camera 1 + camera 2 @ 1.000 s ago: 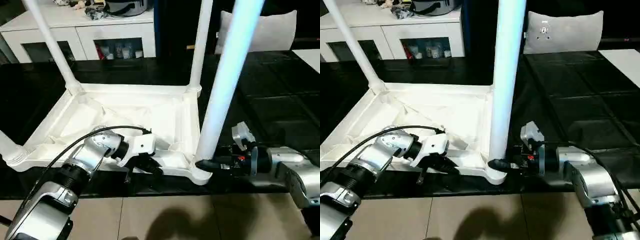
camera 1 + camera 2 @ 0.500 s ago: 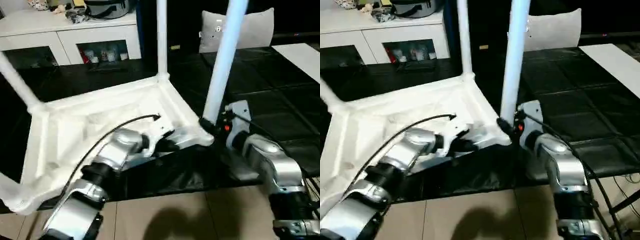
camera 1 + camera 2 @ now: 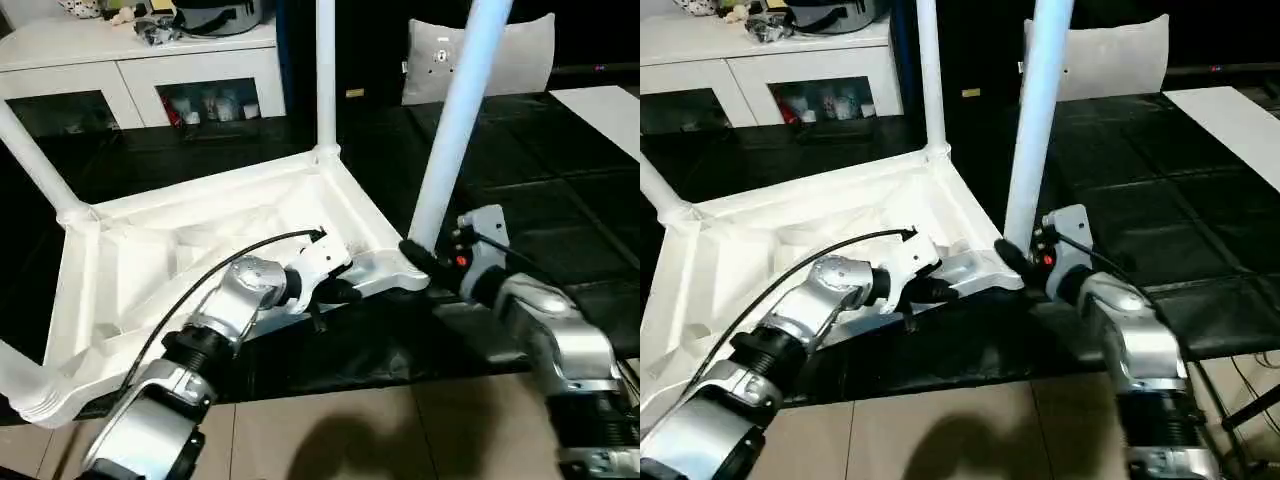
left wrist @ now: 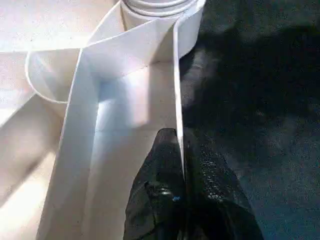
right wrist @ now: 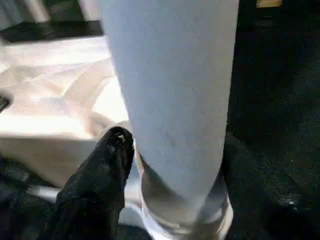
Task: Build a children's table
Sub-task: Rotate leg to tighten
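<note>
The left pincer (image 4: 182, 200) is clamped on the near rim of the upturned children's table (image 3: 180, 250). Just beyond, the right pincer (image 5: 165, 165) straddles the near leg (image 3: 450, 130) at its socket, fingers spread around it.

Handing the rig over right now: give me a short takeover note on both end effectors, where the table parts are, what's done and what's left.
Left end effector: shut, pinching the near rim of the table top.
Right end effector: fingers around the base of the near right leg; whether it is clamped I cannot tell.
Table top lies upside down on the black surface, ribs up.
Done: near right leg, far right leg, far left leg and near left leg stand in their corner sockets.
Left: confirm the seating, then turn the table upright.
</note>
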